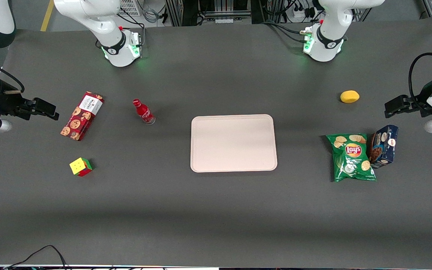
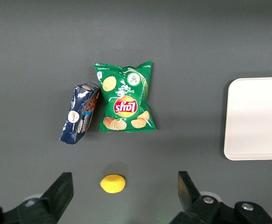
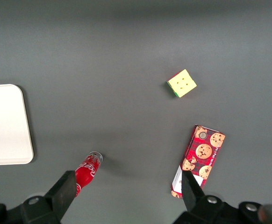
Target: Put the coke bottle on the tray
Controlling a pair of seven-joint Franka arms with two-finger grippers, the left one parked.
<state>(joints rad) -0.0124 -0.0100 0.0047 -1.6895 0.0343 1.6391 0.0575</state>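
Note:
The coke bottle, slim and red with a white script logo, stands on its clear base on the dark table, a short way from the tray toward the working arm's end. The tray is pale pinkish-beige and has nothing on it. My gripper hovers open and empty near the working arm's end of the table, well apart from the bottle, with a red cookie box between them. In the right wrist view the gripper is spread wide. One finger overlaps the cap end of the coke bottle, and a corner of the tray shows.
A red cookie box lies beside the bottle, and a colour cube sits nearer the front camera. Toward the parked arm's end are a lemon, a green Lay's bag and a blue cookie box.

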